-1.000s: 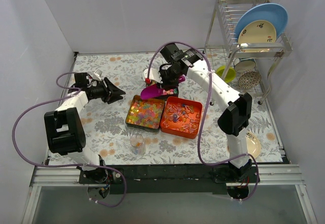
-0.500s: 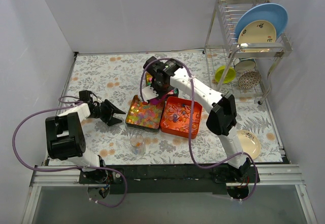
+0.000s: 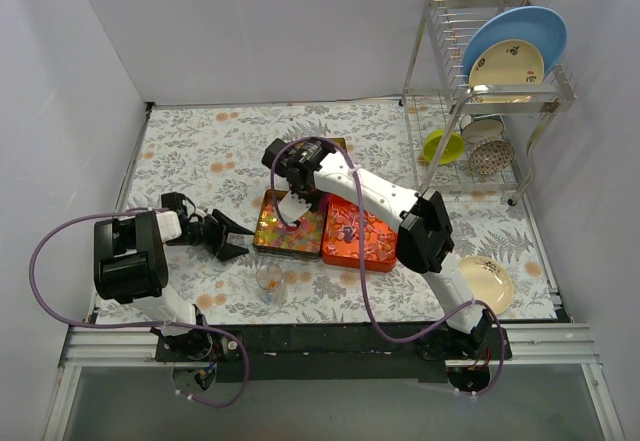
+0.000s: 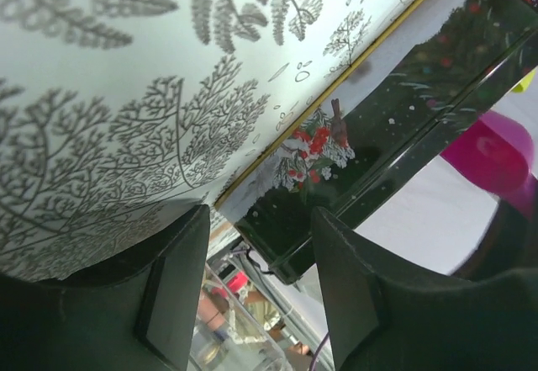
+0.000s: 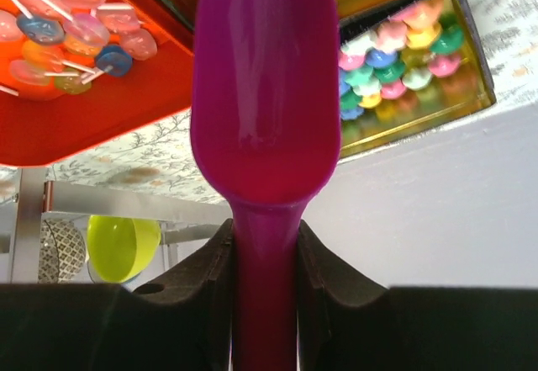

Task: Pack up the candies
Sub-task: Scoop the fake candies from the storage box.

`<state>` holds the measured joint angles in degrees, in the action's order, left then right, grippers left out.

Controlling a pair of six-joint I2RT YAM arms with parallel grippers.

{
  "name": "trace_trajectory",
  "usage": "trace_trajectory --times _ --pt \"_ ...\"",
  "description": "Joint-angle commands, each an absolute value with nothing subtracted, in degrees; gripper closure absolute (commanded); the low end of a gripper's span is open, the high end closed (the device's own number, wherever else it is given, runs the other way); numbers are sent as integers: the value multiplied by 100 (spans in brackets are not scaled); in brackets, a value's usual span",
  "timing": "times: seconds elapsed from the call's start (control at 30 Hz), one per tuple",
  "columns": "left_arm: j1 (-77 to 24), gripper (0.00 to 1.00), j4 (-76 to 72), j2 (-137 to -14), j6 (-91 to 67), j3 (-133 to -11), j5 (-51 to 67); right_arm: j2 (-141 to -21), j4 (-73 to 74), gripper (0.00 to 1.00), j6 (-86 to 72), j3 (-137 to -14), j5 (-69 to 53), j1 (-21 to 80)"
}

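Pastel candies fill a dark tin; clear-wrapped candies lie in an orange tray beside it. My right gripper hangs over the tin's far edge. In the right wrist view it is shut on the handle of a purple scoop, whose bowl shows no candy, with the pastel candies and wrapped candies beyond. My left gripper is low on the table, left of the tin, open and holding nothing. Its wrist view faces the tin's side.
A small clear glass stands in front of the tin, and shows between my left fingers. A dish rack with plates and a green bowl stands at the back right. A cream plate lies near the right arm's base.
The right arm has come down a little, turning the scoop. The left gripper has slid nearer and toward the tin, its jaws widening.
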<state>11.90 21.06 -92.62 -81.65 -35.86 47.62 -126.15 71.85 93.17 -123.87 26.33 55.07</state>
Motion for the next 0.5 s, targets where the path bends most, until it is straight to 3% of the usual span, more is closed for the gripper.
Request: trace_trajectory --times 0.0,0.13,0.47 --pt "1169 49 1969 -9483 -8078 -3735 5080 -12770 7444 99 9589 -12244 3410 5625" --pt "1169 49 1820 -9422 -8191 -3578 5097 -12762 7479 99 9431 -11901 3551 5721" --pt "1178 50 1529 -9290 -8341 -3366 5247 -12428 7479 99 8526 -11409 2120 5696"
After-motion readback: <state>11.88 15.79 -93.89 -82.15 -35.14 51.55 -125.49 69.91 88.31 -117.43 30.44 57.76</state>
